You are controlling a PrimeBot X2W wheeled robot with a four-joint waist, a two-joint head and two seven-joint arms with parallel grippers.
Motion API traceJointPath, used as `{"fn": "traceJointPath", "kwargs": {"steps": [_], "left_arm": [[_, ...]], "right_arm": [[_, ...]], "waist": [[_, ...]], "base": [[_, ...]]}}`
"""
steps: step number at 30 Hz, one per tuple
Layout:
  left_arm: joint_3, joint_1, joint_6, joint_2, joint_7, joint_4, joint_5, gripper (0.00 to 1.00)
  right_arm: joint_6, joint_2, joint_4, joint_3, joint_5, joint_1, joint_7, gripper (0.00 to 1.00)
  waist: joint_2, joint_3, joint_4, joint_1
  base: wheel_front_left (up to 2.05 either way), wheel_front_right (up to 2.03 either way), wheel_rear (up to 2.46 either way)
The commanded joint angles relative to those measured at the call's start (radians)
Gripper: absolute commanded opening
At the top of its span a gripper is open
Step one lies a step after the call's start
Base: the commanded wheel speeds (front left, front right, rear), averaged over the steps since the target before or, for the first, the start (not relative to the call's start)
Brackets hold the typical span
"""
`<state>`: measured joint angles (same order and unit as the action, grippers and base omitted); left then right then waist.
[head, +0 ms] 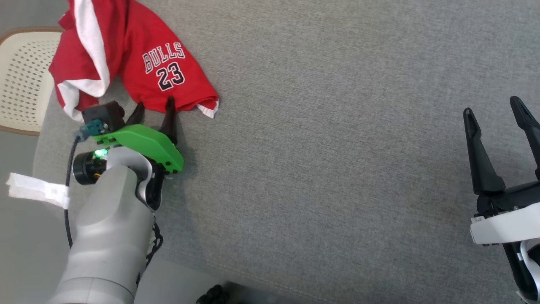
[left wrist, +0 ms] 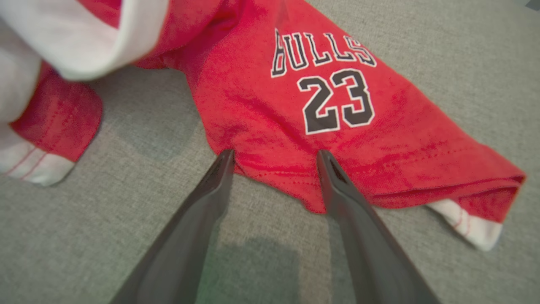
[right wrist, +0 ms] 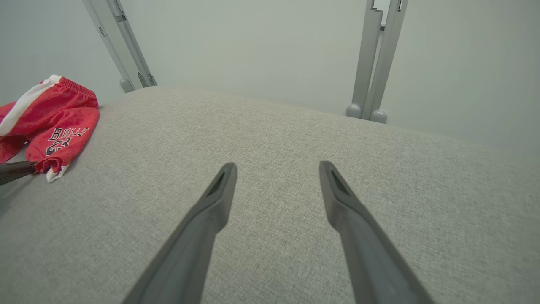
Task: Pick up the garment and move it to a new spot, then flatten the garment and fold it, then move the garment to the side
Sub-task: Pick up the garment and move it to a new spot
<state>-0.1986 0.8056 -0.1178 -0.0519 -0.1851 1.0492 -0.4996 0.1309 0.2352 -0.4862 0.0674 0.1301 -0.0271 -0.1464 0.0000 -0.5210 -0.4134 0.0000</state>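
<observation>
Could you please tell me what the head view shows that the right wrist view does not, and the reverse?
Head view adds a cream perforated chair and the green bracket on the left gripper. Right wrist view adds two grey metal posts and a pale wall. Both share the crumpled red garment, the grey fabric surface and the right gripper with its fingers apart.

Left gripper, seemingly low, and right gripper gape.

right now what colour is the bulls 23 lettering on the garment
Black with a white outline, on the red garment; clearest in the left wrist view.
</observation>
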Motion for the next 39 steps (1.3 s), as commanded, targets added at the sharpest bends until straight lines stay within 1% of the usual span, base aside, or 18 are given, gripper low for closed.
{"fn": "traceJointPath", "kwargs": {"steps": [1,2,3,5,8,12,14,16,18,20,23,28,31,34,39], "left_arm": [[-0.006,0.019,-0.006,0.004,0.023,0.038,-0.012,1.0],[-0.009,0.021,-0.008,0.005,0.028,0.06,-0.017,0.53],[-0.013,0.028,-0.009,0.008,0.024,0.078,-0.021,0.0],[-0.019,0.031,-0.011,0.006,0.008,0.106,-0.023,0.0],[-0.02,0.024,-0.012,-0.028,-0.044,0.111,-0.008,0.0],[0.003,0.006,0.023,-0.082,-0.08,0.045,0.011,0.0],[0.031,-0.022,0.053,-0.106,-0.081,-0.056,0.035,0.0],[0.062,-0.096,0.085,-0.122,-0.08,-0.178,0.064,0.0],[0.093,-0.156,0.106,-0.139,-0.08,-0.286,0.087,0.0],[0.111,-0.215,0.122,-0.141,-0.08,-0.387,0.11,0.0],[0.12,-0.308,0.143,-0.138,-0.08,-0.505,0.136,0.0],[0.075,-0.431,0.161,-0.123,-0.065,-0.694,0.179,0.0],[0.025,-0.474,0.145,-0.107,-0.026,-0.783,0.191,0.0],[-0.046,-0.49,0.119,-0.085,0.02,-0.846,0.205,0.0],[-0.165,-0.433,0.08,-0.038,0.067,-0.88,0.225,0.0]], "right_arm": [[0.0,-0.001,0.005,0.005,0.005,-0.012,0.01,1.0],[0.0,-0.002,0.009,0.006,0.005,-0.012,0.011,1.0],[0.0,-0.005,0.012,0.006,0.004,-0.011,0.014,1.0],[0.0,-0.008,0.022,0.005,0.003,-0.01,0.023,1.0],[0.0,-0.007,0.04,-0.004,0.002,-0.009,0.04,1.0],[0.0,-0.018,0.068,-0.02,0.007,-0.012,0.067,1.0],[0.0,-0.025,0.082,-0.028,0.008,-0.006,0.079,1.0],[0.0,-0.037,0.105,-0.04,0.013,0.005,0.094,1.0],[0.0,-0.048,0.124,-0.052,0.021,0.017,0.111,1.0],[0.0,-0.06,0.139,-0.057,0.024,0.031,0.124,1.0],[0.0,-0.074,0.161,-0.066,0.029,0.055,0.139,1.0],[0.0,-0.097,0.184,-0.072,0.041,0.096,0.156,1.0],[0.0,-0.109,0.188,-0.075,0.044,0.101,0.165,1.0],[0.0,-0.119,0.191,-0.083,0.048,0.088,0.175,1.0],[0.0,-0.138,0.206,-0.082,0.053,0.065,0.199,1.0]], "waist": [[0.0,-0.039,0.048,0.0],[0.0,-0.035,0.049,0.0],[0.0,-0.028,0.05,0.0],[0.0,-0.01,0.051,0.0],[0.0,0.027,0.057,0.0],[0.0,0.097,0.07,0.0],[0.0,0.136,0.079,0.0],[0.0,0.186,0.094,0.0],[0.0,0.225,0.11,0.0],[0.0,0.259,0.124,0.0],[0.0,0.308,0.142,0.0],[0.0,0.362,0.193,0.0],[0.0,0.366,0.239,0.0],[0.0,0.35,0.313,0.0],[0.0,0.295,0.447,0.0]], "base": [[0.0,0.0,0.0],[0.0,0.0,0.0],[0.0,0.0,0.0],[0.0,0.0,0.0],[0.0,0.0,0.0],[0.0,0.0,0.0],[0.0,0.0,0.0],[0.0,0.0,0.0],[0.0,0.0,0.0],[0.0,0.0,0.0],[0.0,0.0,0.0],[0.0,0.0,0.0],[0.0,0.0,0.0],[0.0,0.0,0.0],[0.0,0.0,0.0]]}}
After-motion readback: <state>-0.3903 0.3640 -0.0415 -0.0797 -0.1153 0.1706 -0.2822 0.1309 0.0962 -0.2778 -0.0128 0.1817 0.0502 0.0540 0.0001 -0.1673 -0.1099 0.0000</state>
